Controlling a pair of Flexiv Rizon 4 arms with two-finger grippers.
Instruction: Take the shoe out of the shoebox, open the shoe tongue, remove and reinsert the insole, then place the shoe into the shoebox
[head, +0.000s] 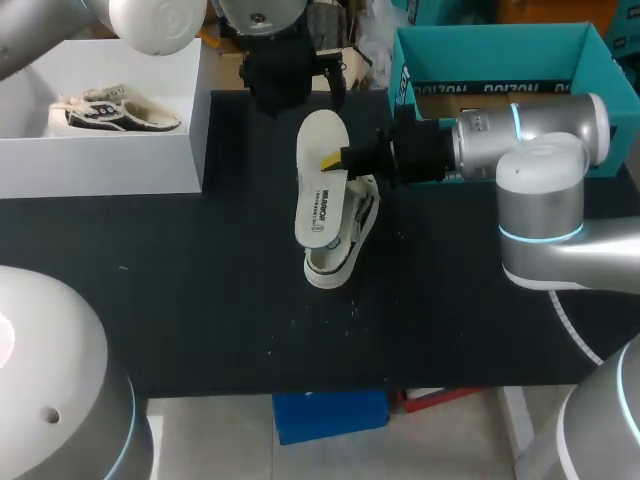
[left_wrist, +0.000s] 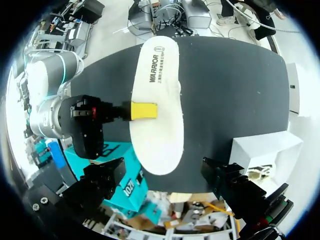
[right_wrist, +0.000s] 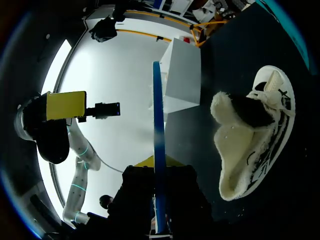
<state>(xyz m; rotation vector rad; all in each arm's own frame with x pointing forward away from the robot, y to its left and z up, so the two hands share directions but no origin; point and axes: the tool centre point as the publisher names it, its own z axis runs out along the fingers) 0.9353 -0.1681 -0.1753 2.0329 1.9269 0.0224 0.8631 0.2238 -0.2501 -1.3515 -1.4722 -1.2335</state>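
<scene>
The right arm (head: 540, 130) comes in over the dark surface (head: 200, 300), its jaws clamped on the one insole (head: 322, 180), held just above the shoe (head: 345, 250), which stands on its sole. The left arm (head: 150, 25) hangs beyond them, jaws apart. One teal shoebox (head: 500, 45) stands behind the right arm. A white box (head: 120, 160) at the left holds a second shoe (head: 115, 112).

The insole (head: 318, 205) is showing white, the shoe (head: 340, 262) cream with black trim, the surface (head: 200, 300) black and the shoebox (head: 480, 45) teal.
</scene>
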